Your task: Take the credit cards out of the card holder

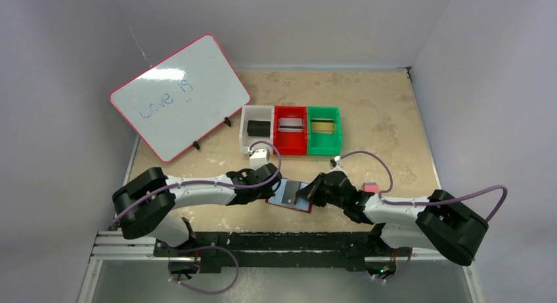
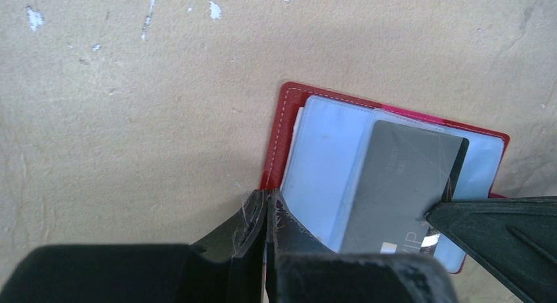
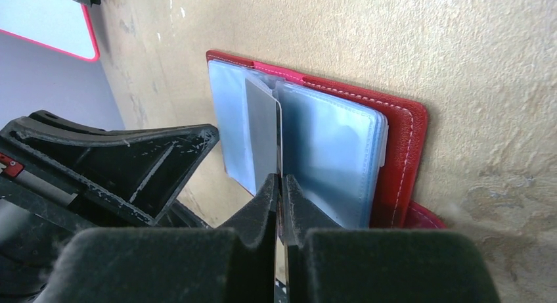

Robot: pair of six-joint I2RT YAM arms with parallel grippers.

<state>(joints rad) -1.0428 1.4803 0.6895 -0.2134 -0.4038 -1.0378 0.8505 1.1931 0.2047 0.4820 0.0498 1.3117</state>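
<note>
The dark red card holder [image 1: 299, 206] lies open on the table between my two arms, with its pale blue sleeves [image 2: 322, 158] facing up. My left gripper [image 2: 266, 196] is shut on the holder's red edge [image 2: 284, 129]; it also shows in the top view [image 1: 268, 190]. My right gripper [image 3: 280, 179] is shut on the edge of a dark grey credit card [image 3: 263, 125] that sticks partly out of a sleeve. The same card shows in the left wrist view [image 2: 401, 178], and the right gripper shows in the top view [image 1: 304, 195].
Three bins stand behind the holder: a white one [image 1: 247, 116] with a black card [image 1: 259, 127], a red one [image 1: 291, 145] with a silver card [image 1: 291, 125], and a green one [image 1: 324, 145] with a gold card [image 1: 322, 126]. A small pink block [image 1: 370, 187] lies right of the holder. A whiteboard [image 1: 178, 93] stands at the back left.
</note>
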